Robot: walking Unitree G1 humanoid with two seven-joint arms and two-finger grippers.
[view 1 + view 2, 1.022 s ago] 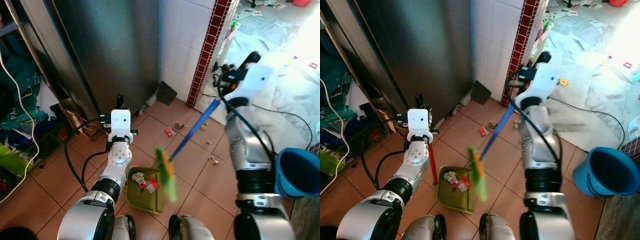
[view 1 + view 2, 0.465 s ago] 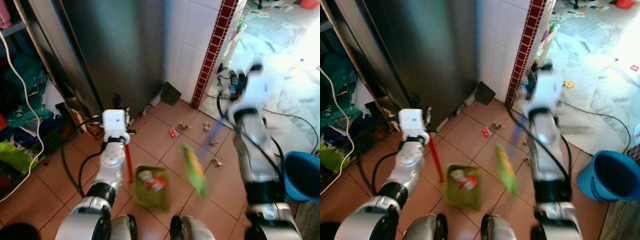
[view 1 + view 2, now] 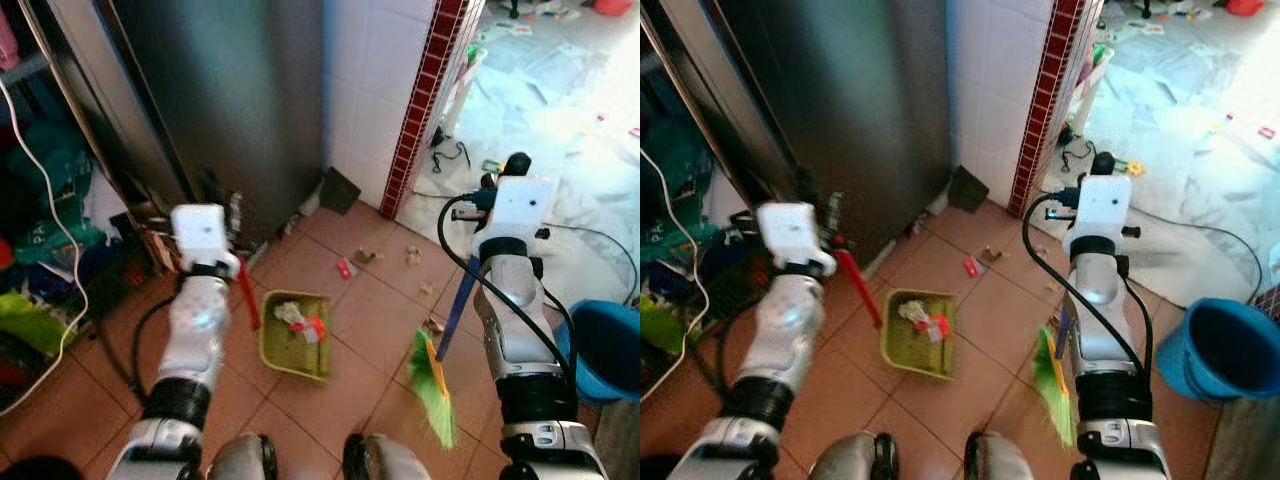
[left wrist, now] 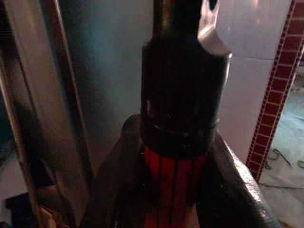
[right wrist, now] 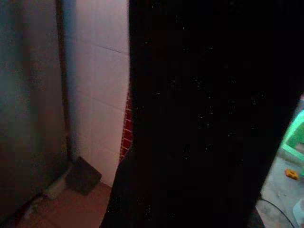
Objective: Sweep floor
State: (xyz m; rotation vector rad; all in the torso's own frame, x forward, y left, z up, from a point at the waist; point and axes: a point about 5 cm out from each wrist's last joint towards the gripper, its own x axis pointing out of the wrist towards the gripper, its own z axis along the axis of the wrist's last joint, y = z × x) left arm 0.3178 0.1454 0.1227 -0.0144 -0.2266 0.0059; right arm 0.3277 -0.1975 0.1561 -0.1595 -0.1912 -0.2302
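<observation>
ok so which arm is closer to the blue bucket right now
Right. The blue bucket sits just beside the right arm, which holds the broom. The left gripper grips the dustpan handle, farther from the bucket.

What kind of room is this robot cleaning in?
Probably a home kitchen or utility corner: a tall steel fridge-like cabinet stands against a white tiled wall, with a terracotta tile floor and a blue bucket nearby.
</observation>
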